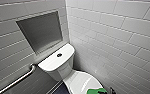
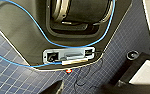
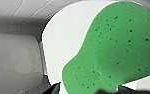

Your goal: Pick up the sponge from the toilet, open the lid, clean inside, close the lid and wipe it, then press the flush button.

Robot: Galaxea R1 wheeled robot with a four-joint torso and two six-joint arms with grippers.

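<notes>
In the head view, the toilet (image 1: pixel 66 67) sits in the tiled corner with the flush button (image 1: pixel 59 55) dark in the middle of the tank top. The lid (image 1: pixel 79 80) is down. The sponge (image 1: pixel 94 90) lies on the lid's near end, toward your right side, and the picture's lower edge cuts it off, so you cannot read its long axis there.

In the left wrist view, the left hand (image 2: pixel 82 90) hangs over the robot's own base and the dark blue tiled floor (image 2: pixel 13 77), well apart from the sponge. You cannot tell whether it is wide or narrow.

In the right wrist view, the sponge looms large just ahead of the right hand (image 3: pixel 88 91), flat on the white lid, and its long axis runs away from the hand across the lid. You cannot tell whether this hand is wide around it or already holding it. The right arm is clearly the nearer one, so I judge the pick-up to be its job: straight ahead along the sponge's length.
</notes>
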